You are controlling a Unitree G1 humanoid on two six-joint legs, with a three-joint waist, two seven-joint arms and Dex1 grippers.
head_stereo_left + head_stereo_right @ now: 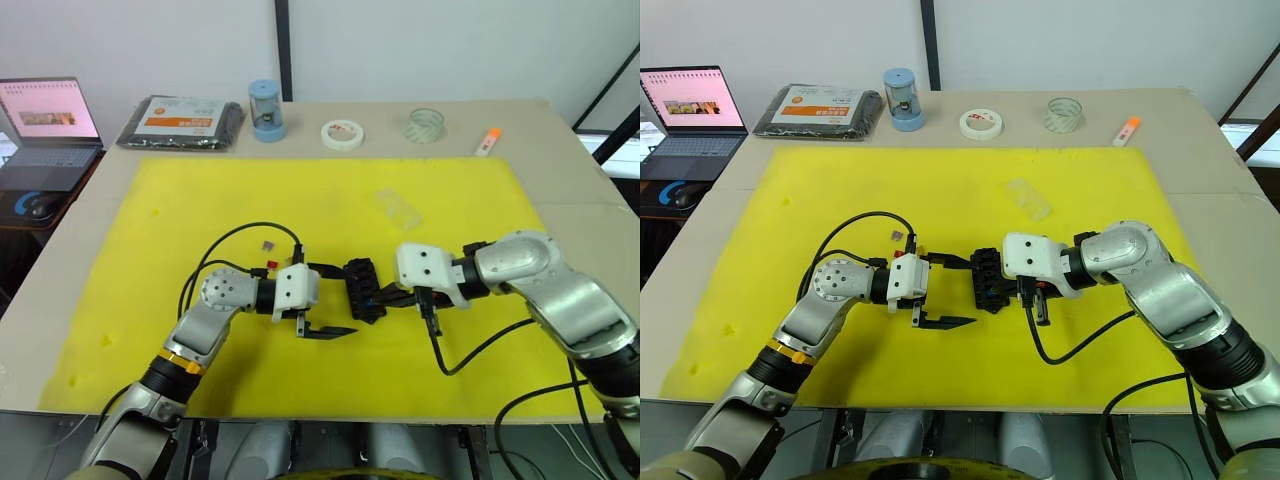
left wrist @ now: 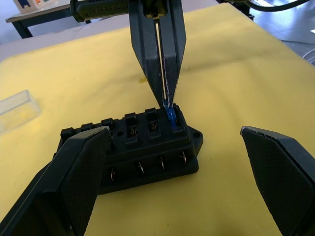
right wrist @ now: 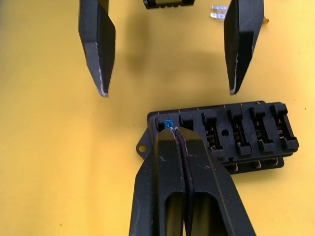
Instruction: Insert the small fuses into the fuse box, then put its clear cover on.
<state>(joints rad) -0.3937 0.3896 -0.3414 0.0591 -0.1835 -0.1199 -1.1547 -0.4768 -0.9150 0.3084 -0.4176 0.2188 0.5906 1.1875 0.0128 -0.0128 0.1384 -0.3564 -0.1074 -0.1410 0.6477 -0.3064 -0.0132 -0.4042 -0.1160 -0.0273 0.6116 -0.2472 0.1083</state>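
Laptop (image 1: 45, 125), black packet (image 1: 180, 122), two tape rolls (image 1: 342, 133) behind yellow mat (image 1: 200, 190).

the fuse box (image 2: 142, 147) is matt black moulded plastic with small bright metal contacts in its slots; the fuse (image 2: 170, 116) in it is translucent blue plastic. the left claw (image 2: 182, 182) has fine-textured matt black pads (image 2: 81, 177). the mat (image 1: 330, 200) looks like soft, slightly dimpled yellow foam, on a dull beige counter (image 1: 560, 170)
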